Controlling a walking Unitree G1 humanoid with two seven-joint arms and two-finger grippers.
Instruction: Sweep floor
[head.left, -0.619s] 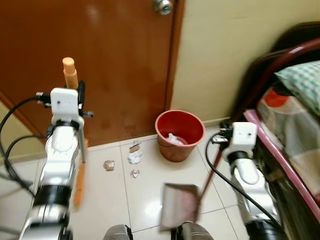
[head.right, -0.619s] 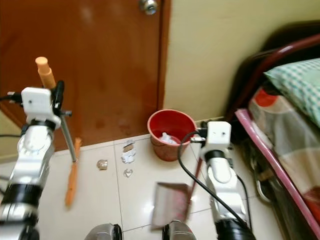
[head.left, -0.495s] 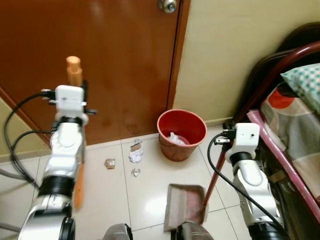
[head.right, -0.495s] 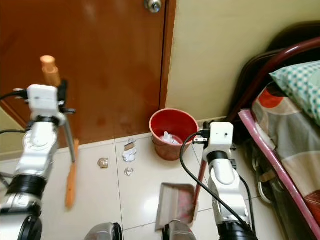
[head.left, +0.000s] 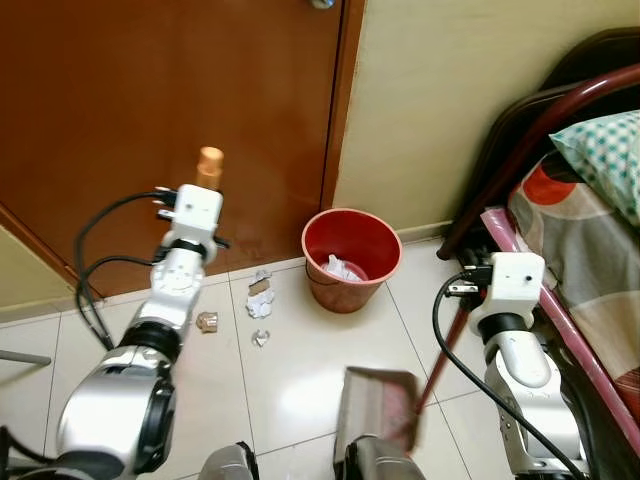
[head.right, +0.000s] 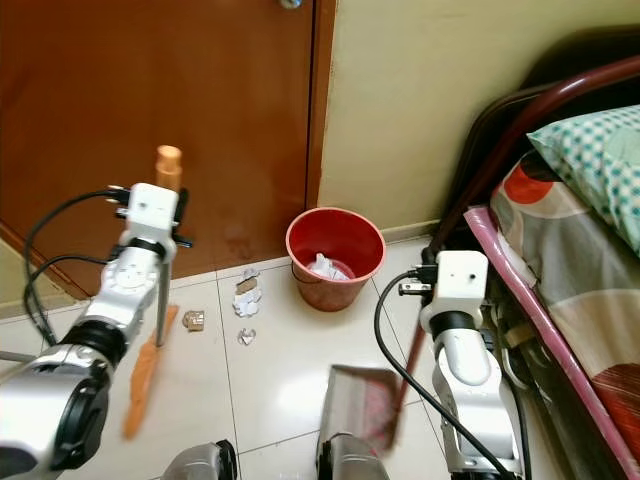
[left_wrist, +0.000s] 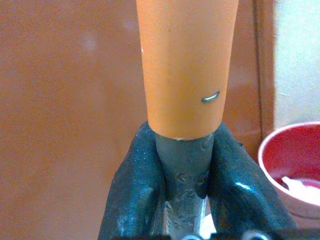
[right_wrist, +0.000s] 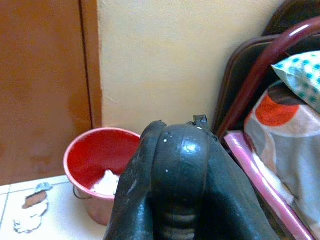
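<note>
Your left gripper reaches out toward the door, its fingers clamped on the broom just below its orange cap; it sits closer to the red bin than before. Your right gripper grips the dustpan handle, dustpan on the floor before the bin. Paper scraps lie left of the bin.

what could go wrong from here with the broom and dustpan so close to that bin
The scraps lie close beside the red bin, so a broom stroke may knock the bin or push bits past it. The dustpan, held by the right gripper, sits well back from the litter, so debris could scatter. The left gripper grips near the handle's top, giving weak control.
</note>
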